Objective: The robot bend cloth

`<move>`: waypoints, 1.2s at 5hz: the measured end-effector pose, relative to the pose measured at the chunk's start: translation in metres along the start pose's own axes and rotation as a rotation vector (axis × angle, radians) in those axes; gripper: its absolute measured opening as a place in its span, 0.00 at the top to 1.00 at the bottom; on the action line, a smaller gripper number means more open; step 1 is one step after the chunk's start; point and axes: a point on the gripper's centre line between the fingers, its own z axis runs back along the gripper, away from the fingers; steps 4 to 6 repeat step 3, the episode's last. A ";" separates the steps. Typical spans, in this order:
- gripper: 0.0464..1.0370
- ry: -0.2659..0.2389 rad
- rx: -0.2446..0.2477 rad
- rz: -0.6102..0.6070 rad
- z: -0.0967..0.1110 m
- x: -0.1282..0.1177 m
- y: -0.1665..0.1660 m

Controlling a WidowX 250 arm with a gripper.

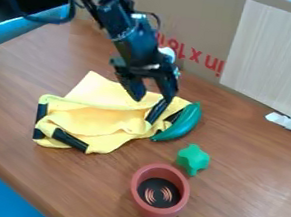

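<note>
The gripper (pixel 153 99) hangs over the right part of the yellow cloth (pixel 106 118), with its two fingers apart, so it stands open. Whether the fingertips touch the fabric I cannot tell. The cloth lies rumpled on the table, with folds across its middle and black strips at its lower left corner and near its right end. One dark strip of it shows just below the fingertips. A flat, smoother part of the cloth spreads toward the back, partly behind the gripper.
A green curved toy (pixel 181 124) touches the cloth's right end. In front of it are a green star-shaped piece (pixel 193 159) and a reddish cup (pixel 156 213). Cardboard (pixel 207 18) walls the back of the wooden table (pixel 248 169).
</note>
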 end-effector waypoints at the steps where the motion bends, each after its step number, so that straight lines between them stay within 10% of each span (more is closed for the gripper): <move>1: 0.04 0.029 -0.071 -0.036 0.022 -0.006 -0.007; 3: 0.04 0.058 -0.136 -0.073 0.076 -0.023 0.016; 6: 0.04 0.058 -0.136 -0.073 0.076 -0.023 0.016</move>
